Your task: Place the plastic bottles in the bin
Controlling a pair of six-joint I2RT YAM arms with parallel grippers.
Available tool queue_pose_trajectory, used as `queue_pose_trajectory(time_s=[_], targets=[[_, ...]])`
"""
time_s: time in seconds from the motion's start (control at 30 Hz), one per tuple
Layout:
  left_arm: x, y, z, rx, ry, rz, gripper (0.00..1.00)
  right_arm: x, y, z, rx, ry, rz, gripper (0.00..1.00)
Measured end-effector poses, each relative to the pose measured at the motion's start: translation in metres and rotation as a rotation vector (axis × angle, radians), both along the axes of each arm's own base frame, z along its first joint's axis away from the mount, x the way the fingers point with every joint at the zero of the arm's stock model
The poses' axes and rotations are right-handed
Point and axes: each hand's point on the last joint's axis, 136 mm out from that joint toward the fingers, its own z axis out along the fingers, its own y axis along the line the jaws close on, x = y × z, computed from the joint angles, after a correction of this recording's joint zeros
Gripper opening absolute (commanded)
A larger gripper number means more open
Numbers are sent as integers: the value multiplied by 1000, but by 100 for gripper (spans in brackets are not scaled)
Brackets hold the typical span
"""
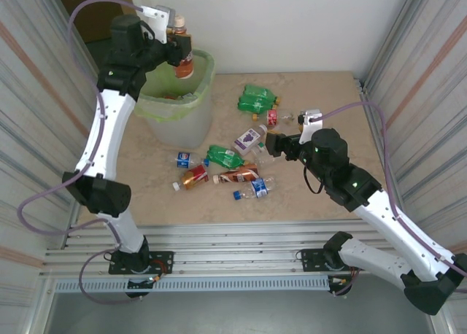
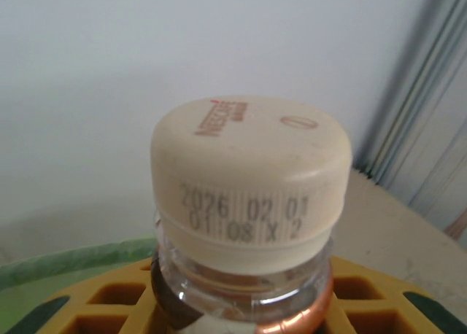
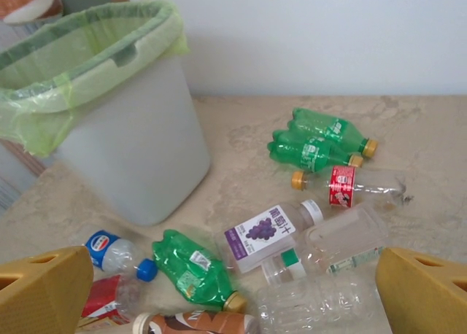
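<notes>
My left gripper [image 1: 175,48] has a brown bottle [image 1: 184,60] pinched above the far-left bin [image 1: 206,90], right gripper [image 1: 265,146] gaping wide.

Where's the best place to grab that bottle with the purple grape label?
Take the grape bottle across its labelled middle, from straight above: it lies flat on the table, and that part looks squarish and uncrushed.

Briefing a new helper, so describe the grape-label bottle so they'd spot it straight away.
Find the green-lined bin at the far left of the table. Among the bottles scattered to its right, the grape-label bottle lies near the middle. It alone has a white-and-purple label picturing grapes, plus a white cap.
</notes>
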Motion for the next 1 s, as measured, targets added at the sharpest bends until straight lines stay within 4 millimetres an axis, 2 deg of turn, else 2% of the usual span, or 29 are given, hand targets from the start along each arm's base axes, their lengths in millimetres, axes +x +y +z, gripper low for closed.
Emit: queue_pose_trajectory(time_s=[0.2,0.43,0.73,1.0], targets=[[26,6,-50,75,122,32,13,0,-4,-4,-6,13,-19,98],[42,5,-97,125,240,28,17,2,-10,-8,4,34,-56,98],[54,4,-136,138,344,-2,27,4,-16,-18,10,63,-94,98],[57,-2,-171,137,439,-40,45,7,-21,-20,27,79,-119,98]])
